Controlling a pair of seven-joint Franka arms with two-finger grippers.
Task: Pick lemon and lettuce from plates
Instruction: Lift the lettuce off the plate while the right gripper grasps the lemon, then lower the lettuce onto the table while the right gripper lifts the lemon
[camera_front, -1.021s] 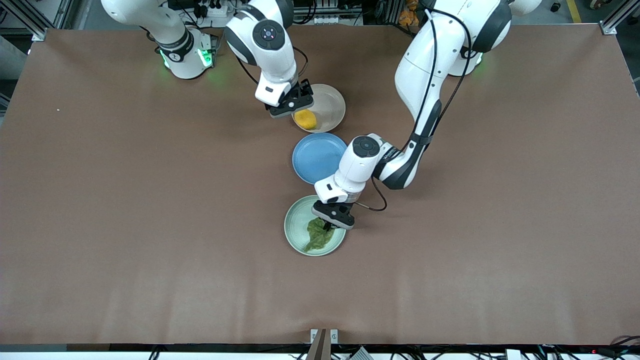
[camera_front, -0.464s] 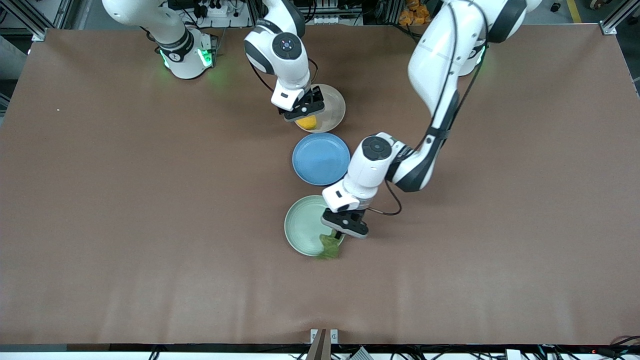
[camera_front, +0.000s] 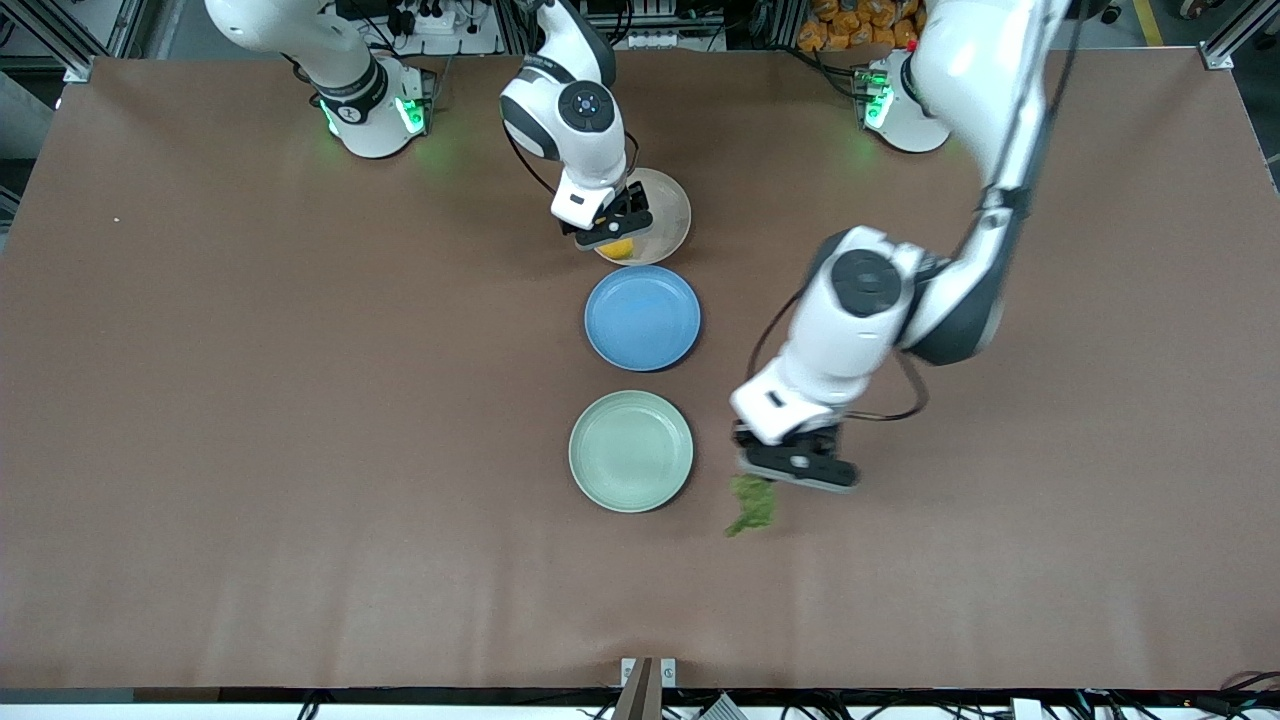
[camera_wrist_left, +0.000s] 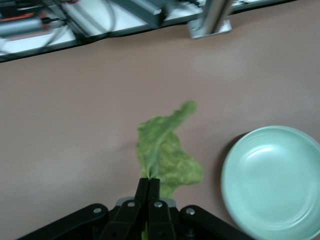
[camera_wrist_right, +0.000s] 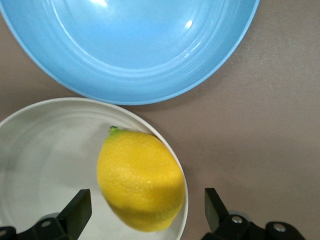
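Lettuce hangs from my left gripper, clenched on its stem over the table beside the mint plate. My right gripper stands wide around the lemon on the cream plate.

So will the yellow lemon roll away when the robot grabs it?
It might. The lemon is rounded and oval, and it sits at the cream plate's rim, so a nudge could probably roll it off. Its skin looks smooth and firm, so it likely won't squash, but it may slip. The right tool is open, a finger on each side, which should help trap it.
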